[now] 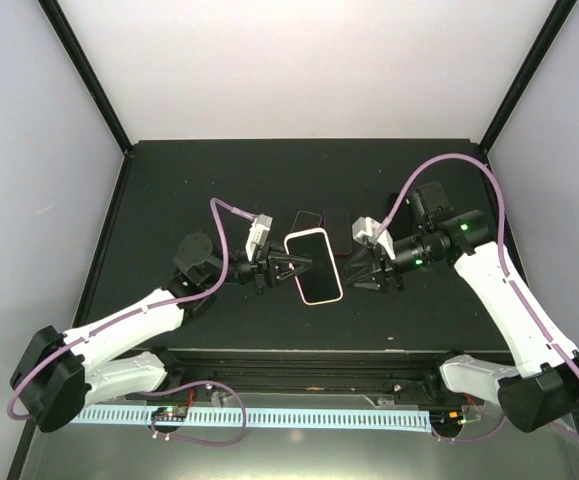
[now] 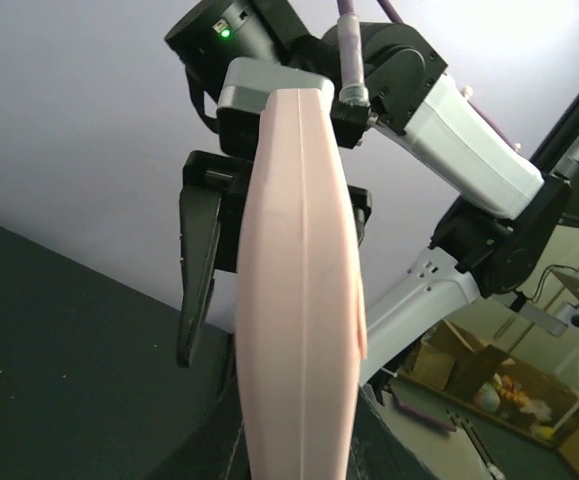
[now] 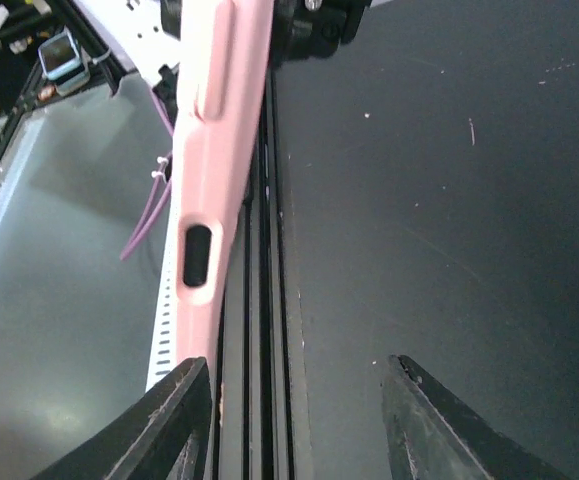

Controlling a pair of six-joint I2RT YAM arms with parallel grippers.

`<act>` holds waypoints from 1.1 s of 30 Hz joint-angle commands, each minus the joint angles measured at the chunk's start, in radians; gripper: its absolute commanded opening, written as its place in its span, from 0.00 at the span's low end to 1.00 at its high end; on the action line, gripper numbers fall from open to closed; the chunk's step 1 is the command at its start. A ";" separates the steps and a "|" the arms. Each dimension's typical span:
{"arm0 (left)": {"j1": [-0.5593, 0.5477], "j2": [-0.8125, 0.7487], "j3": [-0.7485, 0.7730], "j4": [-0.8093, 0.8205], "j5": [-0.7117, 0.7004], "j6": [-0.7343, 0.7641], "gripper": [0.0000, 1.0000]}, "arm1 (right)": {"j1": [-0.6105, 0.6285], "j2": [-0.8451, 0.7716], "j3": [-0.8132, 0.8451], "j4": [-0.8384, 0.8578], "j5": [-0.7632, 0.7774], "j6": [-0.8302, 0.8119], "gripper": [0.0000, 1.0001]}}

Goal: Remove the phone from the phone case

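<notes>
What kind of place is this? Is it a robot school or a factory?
Most likely a robot testing lab, not a factory. A left arm and a right arm are bolted to one small black table, boxed in by plain white walls, and they practise on a single pink phone case.

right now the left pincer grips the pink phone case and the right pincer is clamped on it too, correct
Not quite. The left pincer does grip the pink phone case, but the right pincer is open, not clamped on it, as the right wrist view shows.
</notes>
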 commanded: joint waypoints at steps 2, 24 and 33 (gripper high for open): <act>0.008 -0.049 0.059 -0.021 0.053 0.048 0.01 | 0.040 -0.021 -0.010 -0.023 0.067 -0.084 0.48; 0.008 -0.029 0.051 0.035 0.078 -0.021 0.02 | 0.237 -0.082 -0.076 0.074 0.158 -0.036 0.29; 0.008 -0.024 0.052 0.055 0.113 -0.056 0.02 | 0.264 -0.076 -0.069 0.090 0.211 -0.064 0.18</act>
